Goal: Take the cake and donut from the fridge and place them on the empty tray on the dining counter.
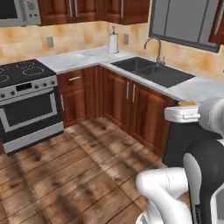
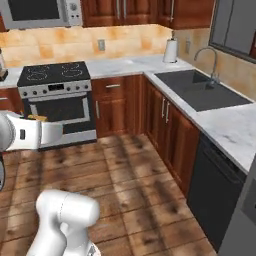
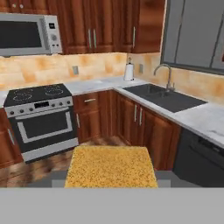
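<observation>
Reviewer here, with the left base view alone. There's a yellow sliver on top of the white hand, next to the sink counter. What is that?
Observer: That's the cake. The hand view shows a golden-tan speckled square block up close, gripped in the pincer.
Operator: What lies beyond it in that view?
Observer: The stove, with part of the front of a microwave above it.
Operator: The arm covers part of the cabinets past the sink. What's there?
Observer: The right base view shows a black dishwasher front under the counter, past the sink.
</observation>
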Robot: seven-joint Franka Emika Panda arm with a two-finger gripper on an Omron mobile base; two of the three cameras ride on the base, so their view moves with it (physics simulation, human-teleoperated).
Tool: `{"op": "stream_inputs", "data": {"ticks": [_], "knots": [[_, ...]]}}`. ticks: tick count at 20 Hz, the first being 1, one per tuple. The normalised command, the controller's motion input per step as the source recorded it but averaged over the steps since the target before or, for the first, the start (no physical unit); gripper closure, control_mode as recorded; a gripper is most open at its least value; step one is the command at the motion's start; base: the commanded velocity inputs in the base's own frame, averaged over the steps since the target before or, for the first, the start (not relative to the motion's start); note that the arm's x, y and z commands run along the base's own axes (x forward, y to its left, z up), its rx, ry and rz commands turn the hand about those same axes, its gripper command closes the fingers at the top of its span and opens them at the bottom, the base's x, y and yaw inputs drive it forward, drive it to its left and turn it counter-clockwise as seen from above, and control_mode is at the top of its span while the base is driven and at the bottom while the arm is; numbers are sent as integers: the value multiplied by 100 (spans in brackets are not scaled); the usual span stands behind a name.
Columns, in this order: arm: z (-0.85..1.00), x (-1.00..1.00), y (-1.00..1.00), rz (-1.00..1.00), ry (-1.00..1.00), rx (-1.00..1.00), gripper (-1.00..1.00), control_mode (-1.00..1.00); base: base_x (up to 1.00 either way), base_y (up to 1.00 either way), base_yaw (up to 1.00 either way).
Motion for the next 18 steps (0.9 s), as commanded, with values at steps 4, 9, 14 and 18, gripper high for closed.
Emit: {"op": "stream_inputs", "data": {"ticks": [4,9,14,18], "knots": [[0,0,0,0,0,0,100,100,0,5,100],[0,0,0,0,0,0,100,100,0,8,100],[0,0,0,0,0,0,100,100,0,9,100],[0,0,0,0,0,0,100,100,0,9,98]]}}
